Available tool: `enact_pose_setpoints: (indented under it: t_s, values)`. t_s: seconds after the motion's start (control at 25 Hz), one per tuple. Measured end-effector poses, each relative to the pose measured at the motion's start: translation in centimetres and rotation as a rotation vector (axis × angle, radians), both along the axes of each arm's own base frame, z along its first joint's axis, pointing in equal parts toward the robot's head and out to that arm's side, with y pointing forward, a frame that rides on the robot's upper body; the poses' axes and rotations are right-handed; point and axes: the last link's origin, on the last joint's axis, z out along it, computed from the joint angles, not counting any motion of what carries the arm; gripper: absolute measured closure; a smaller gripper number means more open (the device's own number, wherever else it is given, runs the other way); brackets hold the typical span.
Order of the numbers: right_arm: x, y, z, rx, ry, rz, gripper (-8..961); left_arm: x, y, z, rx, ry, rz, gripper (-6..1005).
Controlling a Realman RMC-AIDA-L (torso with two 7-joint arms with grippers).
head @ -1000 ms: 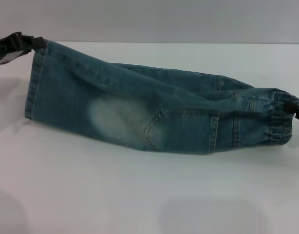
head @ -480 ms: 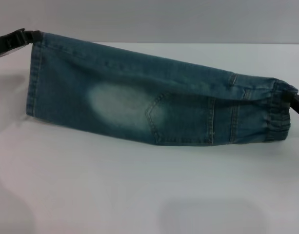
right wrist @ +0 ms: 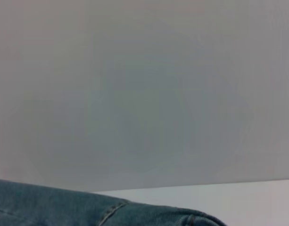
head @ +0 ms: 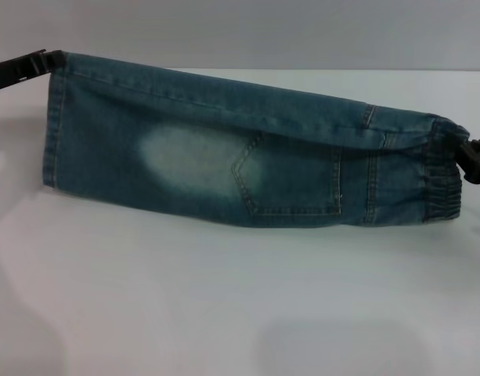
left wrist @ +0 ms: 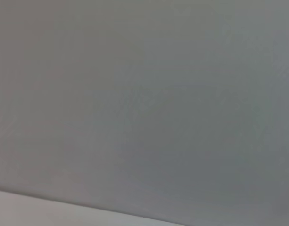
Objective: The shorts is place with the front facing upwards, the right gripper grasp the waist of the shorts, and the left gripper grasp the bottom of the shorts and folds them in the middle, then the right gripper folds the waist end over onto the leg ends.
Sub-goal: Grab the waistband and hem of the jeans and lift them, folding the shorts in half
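Observation:
The blue denim shorts (head: 224, 160) hang lifted above the white table (head: 240, 298), stretched lengthwise and doubled along their length, a faded patch and a back pocket facing me. My left gripper (head: 48, 61) is shut on the upper corner of the leg hem at the far left. At the far right, my right gripper (head: 468, 157) is shut on the elastic waist. A strip of the denim (right wrist: 87, 209) shows in the right wrist view; the left wrist view shows only wall and a strip of table.
A grey wall (head: 240, 31) stands behind the white table. Nothing else lies on the table.
The shorts have been pulled tauter and straighter between the two grippers. The folded top edge has levelled out and the lower flap has swung to hang flat, showing the pocket.

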Motion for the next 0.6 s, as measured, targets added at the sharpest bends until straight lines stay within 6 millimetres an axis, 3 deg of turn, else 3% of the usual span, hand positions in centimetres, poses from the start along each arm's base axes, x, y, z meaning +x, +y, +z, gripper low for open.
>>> enact_pose_setpoints:
  t_s: [0.6]
  values:
    - [-0.7,1.0,-0.4,0.051,0.004,0.002,954,0.9,1.4,-1.1,0.033,0.086,-0.009,886]
